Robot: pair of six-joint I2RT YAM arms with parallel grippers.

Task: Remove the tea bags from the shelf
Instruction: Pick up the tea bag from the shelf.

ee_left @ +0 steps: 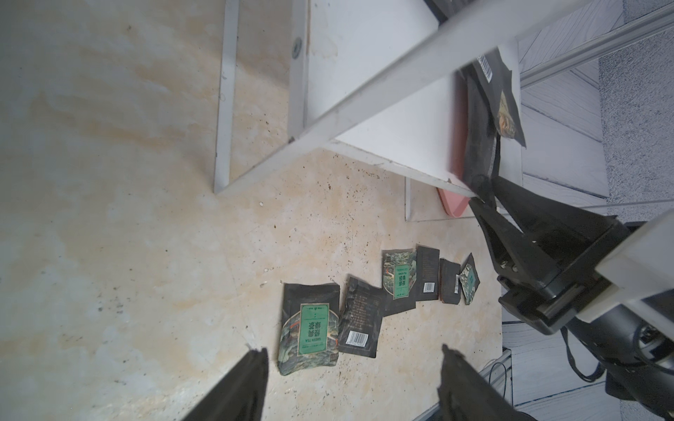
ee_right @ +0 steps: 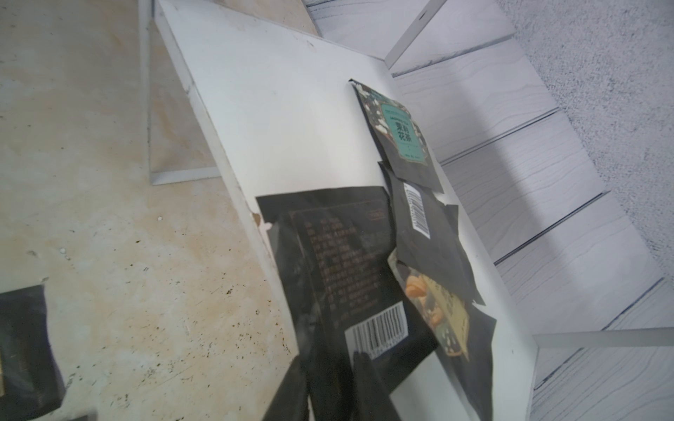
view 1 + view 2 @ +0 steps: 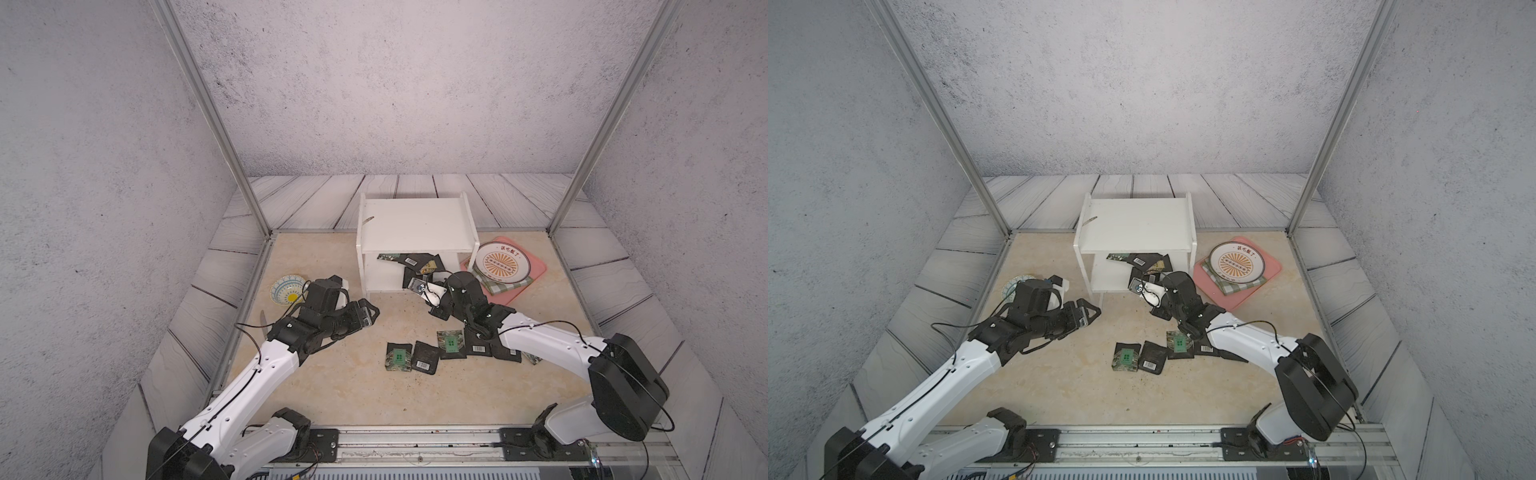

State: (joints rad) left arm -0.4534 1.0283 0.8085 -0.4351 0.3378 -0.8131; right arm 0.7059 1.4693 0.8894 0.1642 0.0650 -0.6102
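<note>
**Pinch the sachet's near edge and draw it off flat**

While your right gripper (image 2: 328, 371) reaches onto the lower tier of the shelf (image 2: 277, 109), its fingers are closing on the near edge of a black tea bag (image 2: 343, 255) lying barcode side up, one finger above it and one below. Just beyond that bag, further along the reach, three more tea bags overlap: a barcode one (image 2: 419, 226), a yellow-labelled one (image 2: 434, 302) and a green-labelled one (image 2: 397, 131) at the far end.

Your left gripper (image 1: 352, 368) hangs apart and empty over the table, with a row of removed tea bags (image 1: 310, 324) ahead of its tips.

Judging by their look, these sachets are light, thin and floppy, with a slick foil skin. A grip at the rim should hold, but a limp bag may sag and drag its neighbours, or slide from a shallow pinch. Take a deep bite on the sealed border, and pull back towards your wrist, low and level.
</note>
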